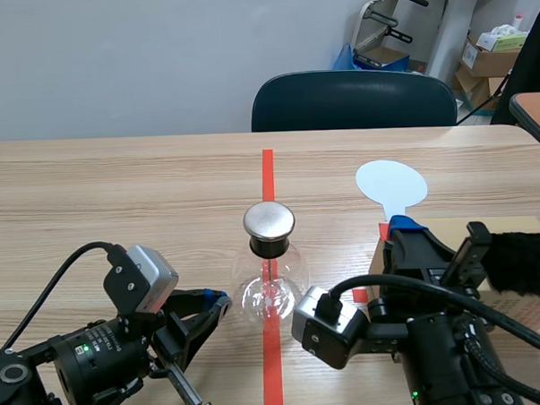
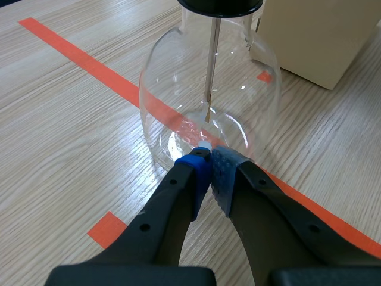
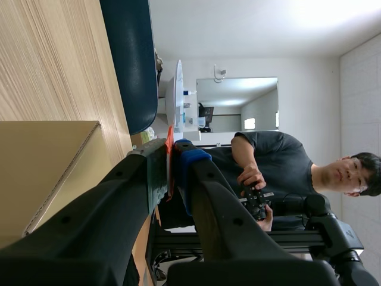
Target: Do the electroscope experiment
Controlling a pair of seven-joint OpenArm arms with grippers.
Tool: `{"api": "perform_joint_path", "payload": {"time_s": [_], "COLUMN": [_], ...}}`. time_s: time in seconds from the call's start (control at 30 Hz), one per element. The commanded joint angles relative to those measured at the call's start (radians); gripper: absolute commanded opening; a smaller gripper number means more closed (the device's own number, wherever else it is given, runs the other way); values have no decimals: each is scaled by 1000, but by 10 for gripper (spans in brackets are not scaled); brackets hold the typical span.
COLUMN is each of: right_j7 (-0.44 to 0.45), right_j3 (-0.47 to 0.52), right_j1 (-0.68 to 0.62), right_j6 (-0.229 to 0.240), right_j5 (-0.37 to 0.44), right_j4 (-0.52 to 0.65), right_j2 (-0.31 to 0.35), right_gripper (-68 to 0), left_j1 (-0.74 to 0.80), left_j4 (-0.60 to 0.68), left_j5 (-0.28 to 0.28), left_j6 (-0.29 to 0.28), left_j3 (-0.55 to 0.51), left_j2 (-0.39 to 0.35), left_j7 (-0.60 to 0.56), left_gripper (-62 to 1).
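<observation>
On the counter (image 1: pixel 117 182), left jaws shut by the electroscope (image 1: pixel 272 288), ease the paddle (image 1: pixel 390 184) your right jaws clamp onto its metal cap (image 1: pixel 269 221).

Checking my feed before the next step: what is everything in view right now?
Electroscope flask: one, clear glass with a silver cap, on the centre tape line.
Paddle: one, white, held flat over the box's far left corner.
Cardboard box: one, tan, to the right of the flask.
Fuzzy cloth: one, black, at the box's near right side.
Chair: one, dark teal, behind the table.
Table: one, light wood.
Cartons: several, brown, far right corner.
Person: one, dark shirt, beyond the table, holding a black controller.
Left gripper: black, jaws shut, tips at the flask's base.
Right gripper: black, jaws shut on the paddle.
</observation>
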Motion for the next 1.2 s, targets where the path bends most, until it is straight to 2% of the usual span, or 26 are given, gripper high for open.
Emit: {"api": "perform_joint_path", "payload": {"time_s": [0.0,0.87,0.93,1.03,1.17], "right_j7": [-3,8,8,-3,-40], "right_j3": [7,6,6,7,7], "right_j1": [11,11,11,11,-18], "right_j6": [-11,-12,-28,-79,-96], "right_j5": [-3,-3,-3,-5,-12], "right_j4": [18,18,18,24,79], "right_j2": [11,11,13,17,49], "right_gripper": [-665,-664,-664,-664,-664], "left_j1": [-6,-6,-6,-6,-6], "left_j4": [11,11,11,11,11], "left_j5": [-7,-7,-7,-7,-7], "left_j6": [-3,-3,-3,-3,-3], "left_j3": [2,2,2,2,2], "left_j2": [2,2,2,2,2], "left_j7": [-15,-15,-15,-15,-15], "left_gripper": [-567,-567,-567,-567,-567]}}
